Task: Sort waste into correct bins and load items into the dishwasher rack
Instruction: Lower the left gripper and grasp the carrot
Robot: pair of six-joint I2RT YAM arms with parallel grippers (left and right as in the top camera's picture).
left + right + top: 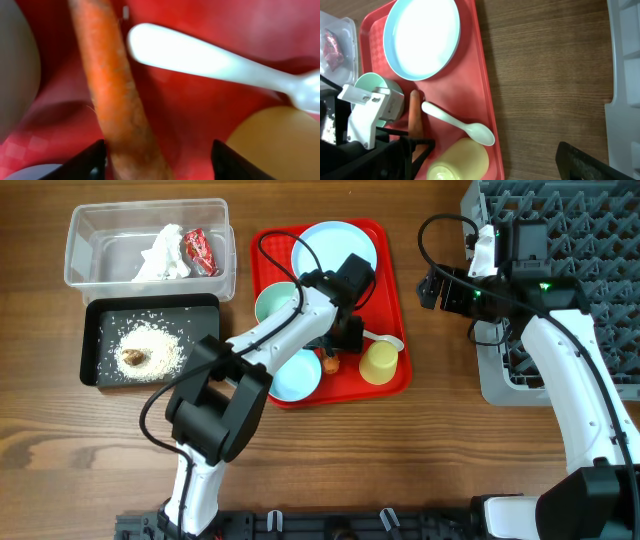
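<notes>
The red tray [392,288] carries the blue plate [325,240], green bowl [275,302], light blue bowl [297,377], tipped yellow cup [380,363], white spoon [385,340] and carrot piece [414,117]. Left of it, the clear tub [80,240] holds tissue [163,252] and wrapper [200,250], the black tray [95,330] rice [155,338] and brown lump [134,358]; the grey rack [590,220] stands right.

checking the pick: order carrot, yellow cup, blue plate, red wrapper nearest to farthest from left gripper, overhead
1. carrot piece, between left gripper's fingers
2. yellow cup, on tray
3. pale blue plate, tray's far end
4. red wrapper, in clear tub
</notes>
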